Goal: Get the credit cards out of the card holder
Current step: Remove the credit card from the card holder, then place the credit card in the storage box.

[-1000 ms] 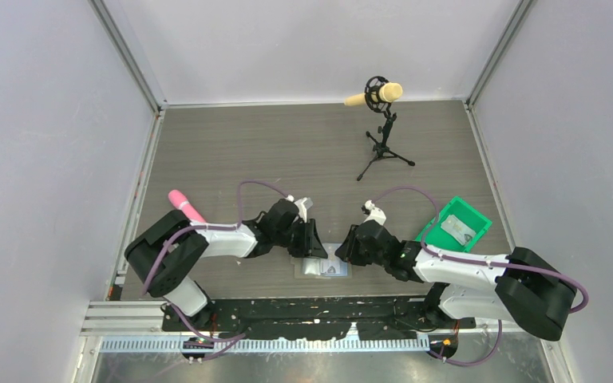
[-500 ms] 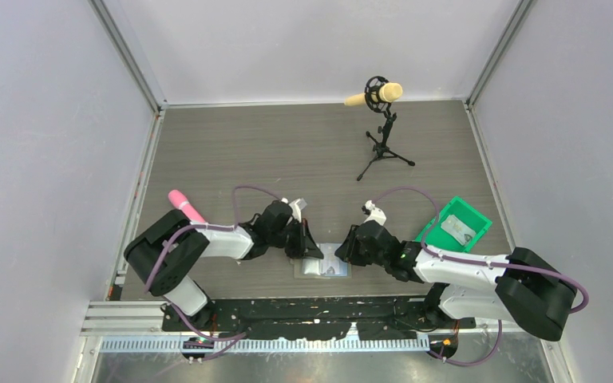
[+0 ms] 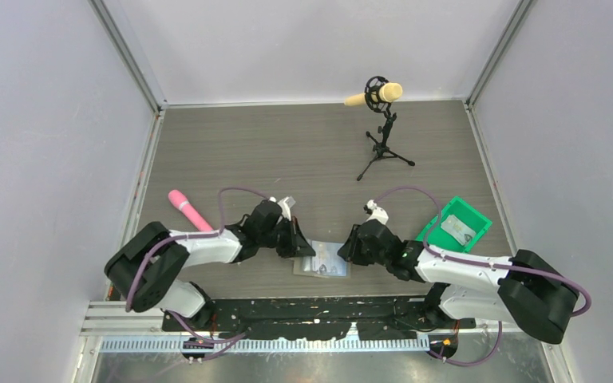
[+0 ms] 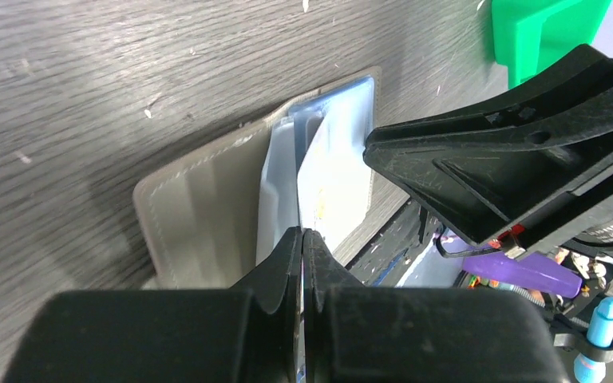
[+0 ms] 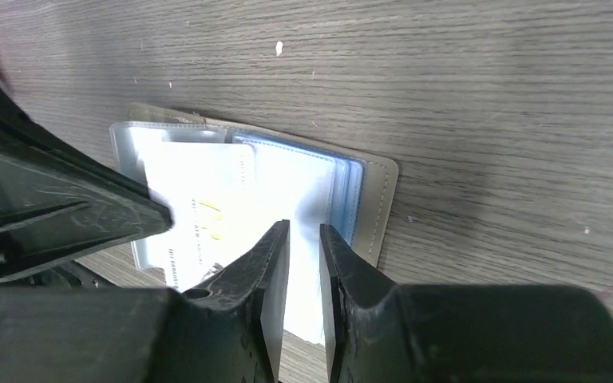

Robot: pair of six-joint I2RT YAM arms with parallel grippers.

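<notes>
The card holder (image 3: 320, 270) lies open at the table's near edge, olive outside, blue and clear pockets inside (image 5: 319, 187). My left gripper (image 3: 303, 247) is at its left side, shut on the edge of one of the holder's clear plastic pages. The same page shows in the right wrist view (image 5: 199, 207). My right gripper (image 3: 343, 254) is low over the holder's right half (image 4: 199, 215), its jaws a narrow gap apart with nothing seen between them. A pale card (image 3: 456, 229) lies in the green bin.
The green bin (image 3: 474, 216) stands behind the right arm. A pink tube (image 3: 188, 207) lies behind the left arm. A microphone on a small tripod (image 3: 381, 120) stands at the back. The black base rail runs just in front of the holder.
My left arm has drawn back to the left a little, its gripper now shut. The right arm has stayed in place.
</notes>
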